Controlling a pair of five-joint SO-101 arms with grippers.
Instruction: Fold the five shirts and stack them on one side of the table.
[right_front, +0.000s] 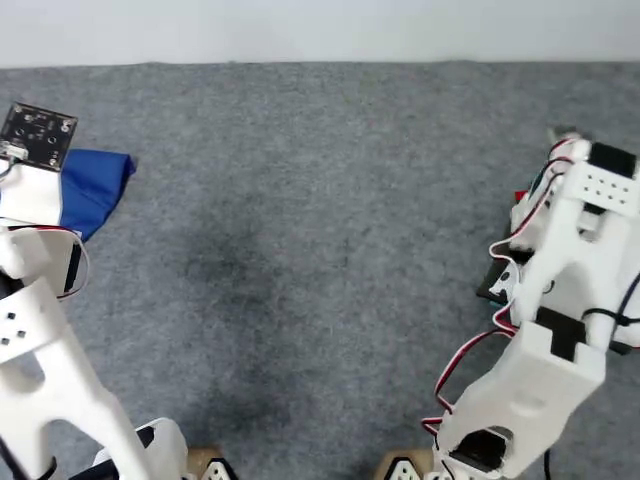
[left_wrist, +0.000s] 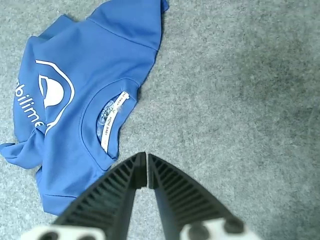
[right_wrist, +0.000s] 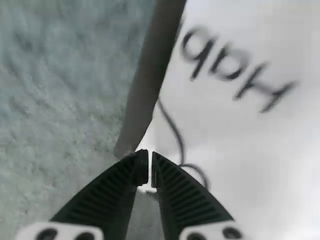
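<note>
Shirt (left_wrist: 75, 100): blue, white emblem and lettering, neck label exposed, rumpled and unfolded. It is laid on the grey table (left_wrist: 240, 75) at the left arm's side, just beside the left claw (left_wrist: 148, 162), which is clenched empty. The right claw (right_wrist: 149, 157) is likewise clenched, held over a white printed surface (right_wrist: 250, 125).

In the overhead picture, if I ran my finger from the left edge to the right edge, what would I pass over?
left arm → blue shirt, poking out past that arm's wrist → bare stretch of grey table → right arm
</note>
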